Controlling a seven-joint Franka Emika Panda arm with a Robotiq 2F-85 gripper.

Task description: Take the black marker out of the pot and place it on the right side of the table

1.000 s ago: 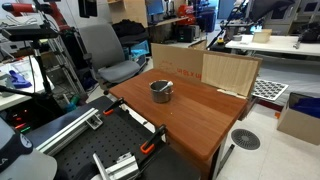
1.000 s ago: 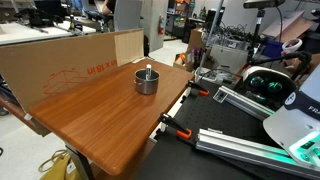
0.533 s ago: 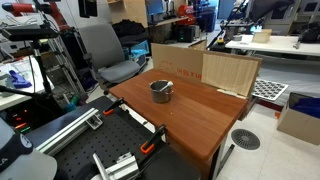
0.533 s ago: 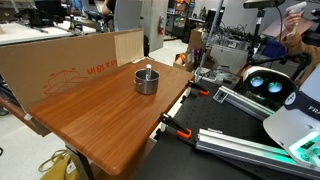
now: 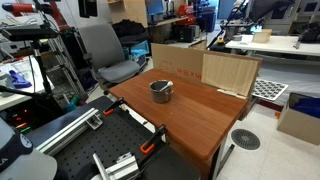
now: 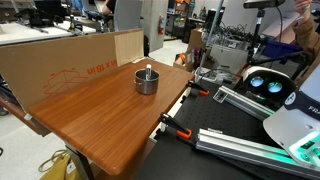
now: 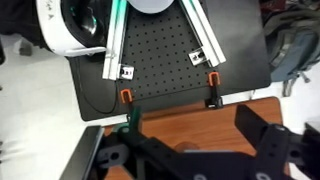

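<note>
Marker [image 6: 148, 69]: standing in the pot [image 6: 147, 84], tip poking up above the rim.
Cardboard [image 6: 60, 68]: upright along the edge of the wooden table [image 6: 100, 125], left of the pot.
Pot: metal, upright, sitting mid-table in both exterior views.
Clamps [image 7: 126, 97]: orange, a pair at the table's edge, seen in the wrist view.
Gripper [image 7: 190, 160]: jaws spread wide and empty, above the table edge by those clamps.
</note>
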